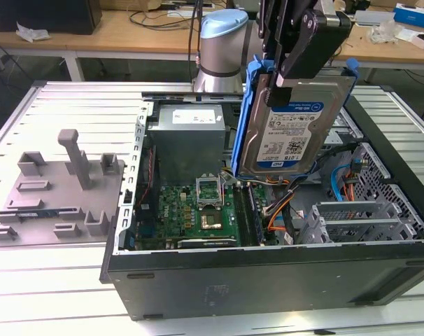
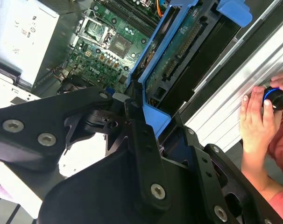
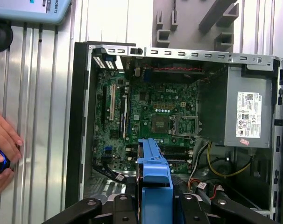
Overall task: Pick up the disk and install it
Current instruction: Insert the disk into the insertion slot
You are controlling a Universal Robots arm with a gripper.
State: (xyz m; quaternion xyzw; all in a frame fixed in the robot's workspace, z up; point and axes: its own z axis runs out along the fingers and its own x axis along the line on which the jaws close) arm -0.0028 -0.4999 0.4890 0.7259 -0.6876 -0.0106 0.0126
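A slatted metal table [image 1: 51, 287] carries an open computer case [image 1: 268, 276] lying on its side, the whole interior exposed upward inside its dark rim. A grey fixture [image 1: 65, 178] sits on the table just beside the case, on the exterior view's left. Inside, the grey power-supply box [image 1: 187, 136] fills one corner, with the green motherboard [image 1: 191, 210] next to it and a metal drive cage [image 1: 355, 220] along the opposite wall. The disk [image 1: 296, 140] hangs upright in the air over the open space between box and cage, its lower edge above loose cables [image 1: 278, 206]. The gripper [image 1: 289, 73] is clamped on the disk's upper end, its jaws pressing the blue bracket. In the second wrist view, a person's hand [image 2: 256, 116] rests on the table outside the case wall.
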